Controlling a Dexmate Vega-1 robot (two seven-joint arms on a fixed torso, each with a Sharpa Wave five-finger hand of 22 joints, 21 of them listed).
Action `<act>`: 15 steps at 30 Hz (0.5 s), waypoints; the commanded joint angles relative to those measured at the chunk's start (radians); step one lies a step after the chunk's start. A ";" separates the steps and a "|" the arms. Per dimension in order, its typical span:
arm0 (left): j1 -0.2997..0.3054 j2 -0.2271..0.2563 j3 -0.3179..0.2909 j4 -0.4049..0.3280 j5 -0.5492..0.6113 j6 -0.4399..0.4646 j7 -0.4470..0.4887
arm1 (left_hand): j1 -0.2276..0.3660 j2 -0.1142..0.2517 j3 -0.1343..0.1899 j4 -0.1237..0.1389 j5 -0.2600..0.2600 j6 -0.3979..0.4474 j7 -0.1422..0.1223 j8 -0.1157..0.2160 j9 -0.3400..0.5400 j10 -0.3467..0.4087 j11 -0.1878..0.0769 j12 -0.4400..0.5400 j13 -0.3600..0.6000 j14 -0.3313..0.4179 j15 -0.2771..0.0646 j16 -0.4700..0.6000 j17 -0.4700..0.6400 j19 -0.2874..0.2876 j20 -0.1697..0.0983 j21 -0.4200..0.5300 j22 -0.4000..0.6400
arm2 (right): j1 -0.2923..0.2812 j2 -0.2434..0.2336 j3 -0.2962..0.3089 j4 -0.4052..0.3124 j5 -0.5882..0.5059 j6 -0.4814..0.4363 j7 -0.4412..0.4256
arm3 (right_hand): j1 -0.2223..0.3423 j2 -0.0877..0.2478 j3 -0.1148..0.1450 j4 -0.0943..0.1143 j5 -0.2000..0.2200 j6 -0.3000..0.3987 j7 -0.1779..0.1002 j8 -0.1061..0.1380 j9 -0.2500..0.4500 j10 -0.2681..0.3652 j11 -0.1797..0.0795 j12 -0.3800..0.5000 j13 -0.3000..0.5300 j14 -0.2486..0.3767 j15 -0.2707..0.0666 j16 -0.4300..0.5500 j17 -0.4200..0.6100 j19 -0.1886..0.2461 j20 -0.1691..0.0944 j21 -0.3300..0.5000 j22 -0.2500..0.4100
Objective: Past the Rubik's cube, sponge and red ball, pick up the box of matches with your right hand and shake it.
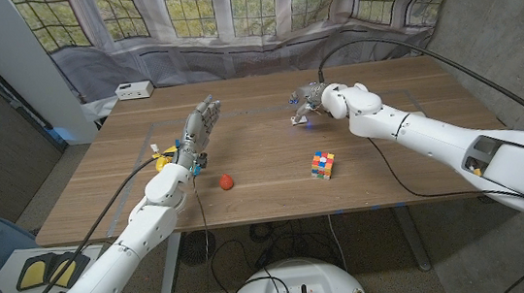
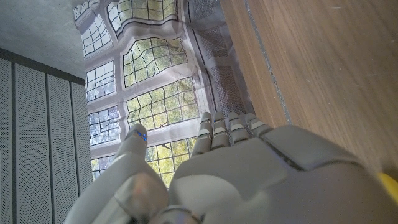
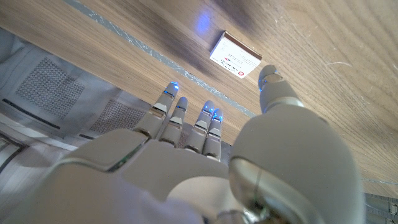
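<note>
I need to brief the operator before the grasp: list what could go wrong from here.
1. The box of matches lies flat on the table, clear of the open right hand; the fingers may push it along rather than get under it.
2. It looks small and thin, so a loose pinch could lose it in the shake.
3. The table's far edge is not close, but a box nudged far enough might slide off.

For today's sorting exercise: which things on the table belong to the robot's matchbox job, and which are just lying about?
Job: box of matches, right hand.

Lying about: Rubik's cube, red ball, yellow sponge, white box at the far edge, left hand.
</note>
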 commanded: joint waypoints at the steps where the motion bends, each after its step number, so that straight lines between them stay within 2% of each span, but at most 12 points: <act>1: -0.005 -0.001 0.000 0.006 -0.001 0.001 -0.004 | 0.004 0.003 0.006 -0.004 0.000 0.011 -0.006 0.001 0.004 0.005 0.000 -0.003 0.004 0.001 -0.003 -0.001 0.001 0.001 0.008 0.002 0.003 | 0.011 0.024 -0.023 0.066 0.001 0.020 -0.052 | 0.015 0.003 0.001 0.007 0.007 0.022 -0.008 0.008 0.003 0.022 -0.002 0.006 0.001 0.019 -0.004 0.008 0.004 0.019 -0.001 0.008 0.003; 10: -0.001 0.000 -0.002 0.005 0.000 0.000 0.002 | 0.004 0.003 0.006 -0.004 0.000 0.012 -0.007 0.001 0.004 0.006 -0.003 -0.003 0.004 0.002 -0.003 -0.001 0.001 0.001 0.007 0.003 0.003 | 0.017 0.036 -0.041 0.100 0.001 0.030 -0.069 | 0.020 0.005 -0.001 0.009 0.008 0.042 -0.015 0.014 0.003 0.033 -0.015 0.008 0.001 0.033 -0.005 0.012 0.005 0.025 -0.003 0.007 0.003; 15: -0.004 -0.002 -0.001 0.009 -0.002 0.001 -0.001 | 0.004 0.003 0.007 -0.004 0.000 0.012 -0.008 0.001 0.004 0.007 -0.004 -0.003 0.004 0.003 -0.001 -0.001 0.001 0.001 0.006 0.003 0.003 | 0.018 0.038 -0.051 0.110 -0.007 0.025 -0.078 | 0.022 0.005 -0.005 0.011 0.009 0.081 -0.043 0.025 0.003 0.058 -0.030 0.014 0.001 0.043 -0.008 0.014 0.007 0.029 -0.002 0.006 0.003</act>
